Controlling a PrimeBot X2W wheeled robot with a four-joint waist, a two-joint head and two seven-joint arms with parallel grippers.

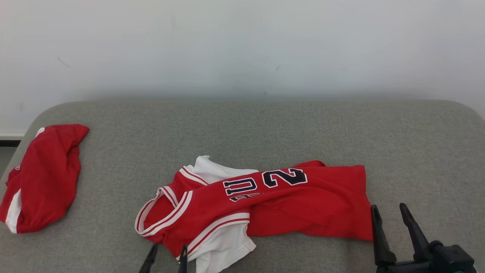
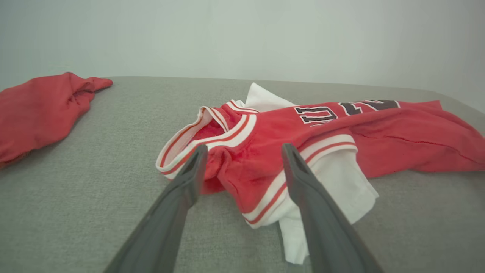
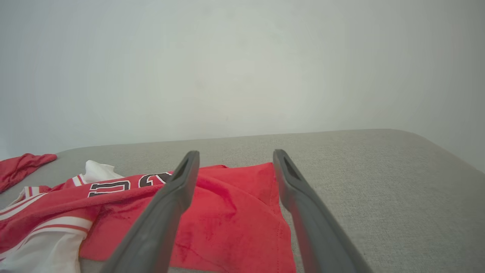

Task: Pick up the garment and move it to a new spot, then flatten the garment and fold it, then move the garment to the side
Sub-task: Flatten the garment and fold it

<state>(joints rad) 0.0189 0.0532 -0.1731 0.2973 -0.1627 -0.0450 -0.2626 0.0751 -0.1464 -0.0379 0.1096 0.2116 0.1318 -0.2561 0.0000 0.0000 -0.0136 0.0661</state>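
With left gripper [image 1: 168, 253] and right gripper [image 1: 389, 212] both wide open and empty along the frame's bottom, a pinch on the crumpled jersey [image 1: 295, 204] might snag only one layer.

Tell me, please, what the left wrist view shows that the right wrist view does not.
The left wrist view offers the open striped collar of the jersey, lying just past the open left gripper. The right wrist view offers instead the jersey's straight hem, seen between the fingers of the open right gripper, and the rounded far corner of the cushion. Shared: the jersey's dark lettering, its white sleeve, the second red garment, the grey cushion and the pale wall.
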